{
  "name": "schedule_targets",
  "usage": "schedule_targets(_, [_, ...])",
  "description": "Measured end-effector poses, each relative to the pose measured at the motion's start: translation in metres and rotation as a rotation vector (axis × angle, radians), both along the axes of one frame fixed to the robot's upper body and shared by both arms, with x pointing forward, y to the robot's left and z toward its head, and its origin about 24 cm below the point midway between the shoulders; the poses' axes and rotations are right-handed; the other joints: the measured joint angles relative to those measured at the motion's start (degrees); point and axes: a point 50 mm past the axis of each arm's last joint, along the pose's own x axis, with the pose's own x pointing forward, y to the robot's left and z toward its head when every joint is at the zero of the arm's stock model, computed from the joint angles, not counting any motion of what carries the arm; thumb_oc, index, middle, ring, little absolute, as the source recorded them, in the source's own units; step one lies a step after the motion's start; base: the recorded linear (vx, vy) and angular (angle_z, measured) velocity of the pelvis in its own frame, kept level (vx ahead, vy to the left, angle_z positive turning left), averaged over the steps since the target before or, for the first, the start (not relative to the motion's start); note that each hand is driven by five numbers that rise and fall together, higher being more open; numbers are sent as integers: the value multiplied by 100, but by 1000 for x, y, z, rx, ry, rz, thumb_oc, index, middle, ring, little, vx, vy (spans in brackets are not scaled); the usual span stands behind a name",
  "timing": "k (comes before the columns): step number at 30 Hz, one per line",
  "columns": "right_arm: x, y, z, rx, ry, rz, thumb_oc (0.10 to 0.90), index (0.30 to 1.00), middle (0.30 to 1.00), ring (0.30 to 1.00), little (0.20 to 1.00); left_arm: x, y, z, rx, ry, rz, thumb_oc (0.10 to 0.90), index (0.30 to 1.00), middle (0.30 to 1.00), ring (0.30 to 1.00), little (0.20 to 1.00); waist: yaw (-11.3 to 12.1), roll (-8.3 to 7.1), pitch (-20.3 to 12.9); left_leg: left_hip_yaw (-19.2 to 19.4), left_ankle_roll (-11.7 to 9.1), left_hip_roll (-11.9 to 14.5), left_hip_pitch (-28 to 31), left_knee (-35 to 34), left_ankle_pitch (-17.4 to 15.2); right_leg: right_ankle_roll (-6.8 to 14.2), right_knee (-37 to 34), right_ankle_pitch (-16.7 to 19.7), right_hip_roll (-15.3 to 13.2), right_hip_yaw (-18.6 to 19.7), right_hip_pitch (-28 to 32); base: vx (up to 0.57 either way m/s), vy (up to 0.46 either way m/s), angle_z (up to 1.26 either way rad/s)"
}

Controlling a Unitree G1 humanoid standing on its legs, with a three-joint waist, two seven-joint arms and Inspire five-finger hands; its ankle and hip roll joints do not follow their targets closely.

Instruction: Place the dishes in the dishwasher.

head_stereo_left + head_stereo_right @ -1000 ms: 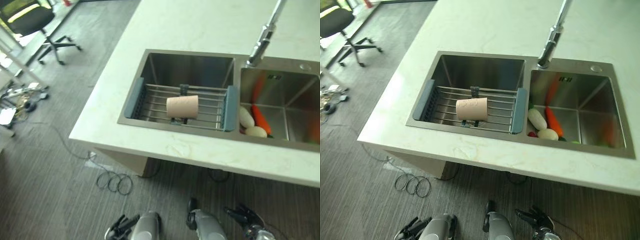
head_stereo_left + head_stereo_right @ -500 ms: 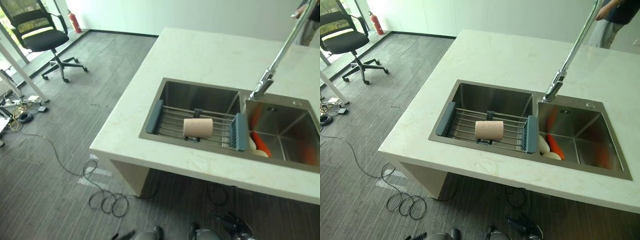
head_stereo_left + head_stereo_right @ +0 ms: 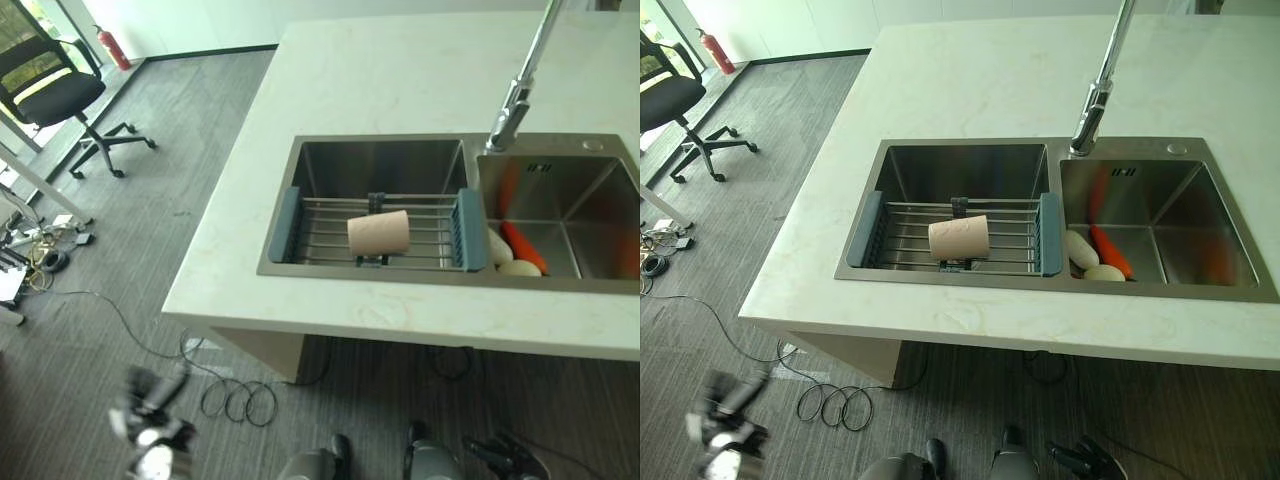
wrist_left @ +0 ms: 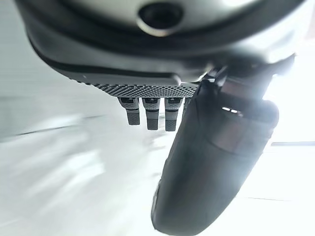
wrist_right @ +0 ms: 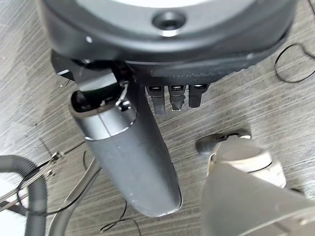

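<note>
no legible text, labels or numbers anywhere, small dark mark (image 3: pixel 1122 172) on the back wall of the right sink basin (image 3: pixel 1200 215) too small to read, beige cup (image 3: pixel 960 237) on the rack shows no readable print

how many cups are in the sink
1. The beige cup lies on its side on the wire rack across the left basin. Others may be hidden in the right basin.
</note>
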Motion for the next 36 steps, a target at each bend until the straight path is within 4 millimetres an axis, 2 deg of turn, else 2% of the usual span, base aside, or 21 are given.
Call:
schedule_targets(1, [-4,-5,1,-12,17,-5,800,900,900,900,900,0,26,37,147,-81,87,800,900,900,900,900,8,71,33,11,0,-2,47,-46,0,42,-30,27,2,1,35,-11,-2,-8])
schedule_targets(2, [-7,-7,1,-19,26,-6,800,900,900,900,900,-2,40,63,256,-113,150,800,900,900,900,900,10,104,40,42,0,0,101,-87,1,45,-54,28,5,19,64,0,-13,-8])
schedule_targets(5, [-16,-6,-1,-25,51,-12,800,900,900,900,900,-11,58,120,483,-263,313,800,900,900,900,900,35,132,32,54,-4,5,215,-158,3,47,-85,21,20,17,153,13,-10,-4])
schedule_targets(7, [-15,-6,-1,-31,50,-5,800,900,900,900,900,-16,60,137,529,-387,417,800,900,900,900,900,7,192,15,76,-5,17,321,-203,2,33,-125,-21,20,16,256,30,-16,-6])
schedule_targets(10, [-7,-4,1,-36,26,12,800,900,900,900,900,-22,61,156,582,-483,485,800,900,900,900,900,-20,174,13,115,-34,48,313,-201,10,46,-115,-36,38,19,214,31,-32,-6])
schedule_targets(12, [-2,2,0,-31,17,36,800,900,900,900,900,-21,56,185,648,-617,453,800,900,900,900,900,16,49,-37,145,-64,79,301,-189,13,24,-77,-44,62,13,173,36,-26,-8])
schedule_targets(14, [0,8,-1,-22,6,42,800,900,900,900,900,-13,40,219,739,-776,253,800,900,900,900,900,25,-53,-79,147,-94,90,305,-190,22,5,-5,-73,64,13,148,5,-38,-2])
schedule_targets(16, [1,12,-2,-13,3,40,800,900,900,900,900,0,11,262,906,-892,-111,800,900,900,900,900,13,-135,-120,171,-101,92,305,-180,24,1,54,-85,63,37,110,39,-47,-5])
schedule_targets(17, [-1,12,-3,-12,13,38,800,900,900,900,900,10,-9,284,979,-936,-318,800,900,900,900,900,12,-137,-123,194,-105,93,304,-177,22,3,65,-85,63,56,95,59,-73,-13])
schedule_targets(18, [-5,11,-5,-8,36,29,800,900,900,900,900,24,-42,316,1084,-968,-646,800,900,900,900,900,-32,-124,-136,231,-110,94,311,-161,20,9,73,-63,68,91,77,11,-84,-20])
schedule_targets(20, [-13,10,-7,-3,71,22,800,900,900,900,900,42,-71,336,1085,-991,-927,800,900,900,900,900,-52,-53,-182,302,-113,106,306,-153,17,12,73,-21,87,156,32,11,-95,-20])
schedule_targets(22, [-11,13,-9,10,76,25,800,900,900,900,900,57,-93,339,1026,-963,-1100,800,900,900,900,900,-228,-35,-193,323,-126,135,309,-128,6,28,68,-3,117,177,23,36,-78,-13])
schedule_targets(23, [-11,14,-9,16,81,32,800,900,900,900,900,68,-107,334,961,-954,-1178,800,900,900,900,900,-273,-24,-210,360,-141,165,314,-120,-4,-6,58,-19,126,155,30,30,-77,-26])
schedule_targets(27, [-9,17,-10,29,77,36,800,900,900,900,900,98,-131,299,835,-716,-1347,800,900,900,900,900,-398,-36,-218,493,-233,299,354,-45,-70,-74,10,37,245,175,25,31,-68,-26])
schedule_targets(29, [-8,16,-9,24,75,32,800,900,900,900,900,118,-143,274,884,-460,-1393,800,900,900,900,900,-501,-35,-218,511,-251,341,373,-56,-69,-75,-2,54,293,198,37,26,-28,-10])
schedule_targets(33, [-6,18,-9,31,65,15,800,900,900,900,900,143,-137,227,839,-122,-1387,800,900,900,900,900,-668,-28,-220,635,-267,367,390,-87,-72,-75,-28,127,355,344,1,25,-8,-20])
schedule_targets(36, [-12,16,-11,23,87,-5,800,900,900,900,900,150,-123,213,914,61,-1312,800,900,900,900,900,-749,-1,-207,754,-265,360,388,-136,-72,-100,-57,196,375,454,-60,6,-11,-18])
